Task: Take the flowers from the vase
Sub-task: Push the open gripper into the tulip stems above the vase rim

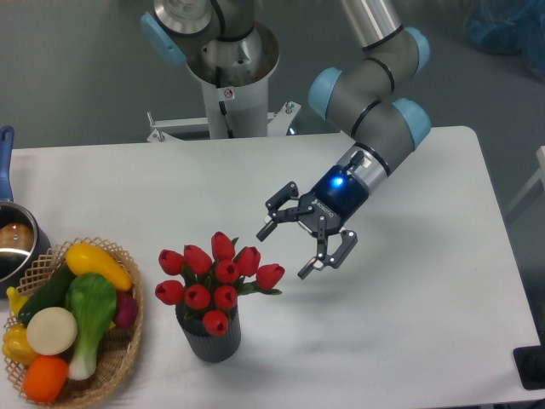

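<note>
Red tulip buds on green stems, the flowers (217, 274), standing in the small dark grey ribbed vase (209, 336) on the white table (409, 324), right of the woven wicker basket (128, 358) of toy vegetables. Black two-finger gripper (284, 247) spread wide, holding nothing, hanging just right of the bunch at bud height, fingers pointing toward it, apart from the nearest bud. Reach apparently the step in hand, with the grasp not yet made. Best aimed below the blooms, where the stems gather above the vase mouth, rather than at the wide spread of buds. Better to close gently there, around as many stems as possible, then lift straight up so the vase stays upright and does not tip or ride along. Worth keeping clear of the basket and the metal pot (13, 243) with the blue handle at the left edge.
</note>
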Motion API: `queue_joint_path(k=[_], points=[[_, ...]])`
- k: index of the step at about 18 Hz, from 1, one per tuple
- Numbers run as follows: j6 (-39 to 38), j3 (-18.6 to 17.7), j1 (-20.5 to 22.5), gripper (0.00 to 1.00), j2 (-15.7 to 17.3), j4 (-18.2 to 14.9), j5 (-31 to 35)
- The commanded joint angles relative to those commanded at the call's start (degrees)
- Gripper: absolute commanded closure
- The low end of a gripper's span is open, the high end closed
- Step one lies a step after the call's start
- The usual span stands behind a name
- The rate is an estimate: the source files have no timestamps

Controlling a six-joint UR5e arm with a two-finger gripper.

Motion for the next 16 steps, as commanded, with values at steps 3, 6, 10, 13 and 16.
queue_joint_path(k=[3,6,10,13,16], points=[[0.0,-0.1,-0.8,0.00,-0.2,0.0,-0.4],[0.1,0.2,-1.8,0.00,-0.7,0.1,-0.4],[0.2,1.1,-2.7,0.00,-2.0,0.1,-0.4],[0.2,1.9,-3.5,0.00,-2.5,0.1,-0.4],[0.3,4.8,-4.8,0.00,-4.4,0.1,-0.2]])
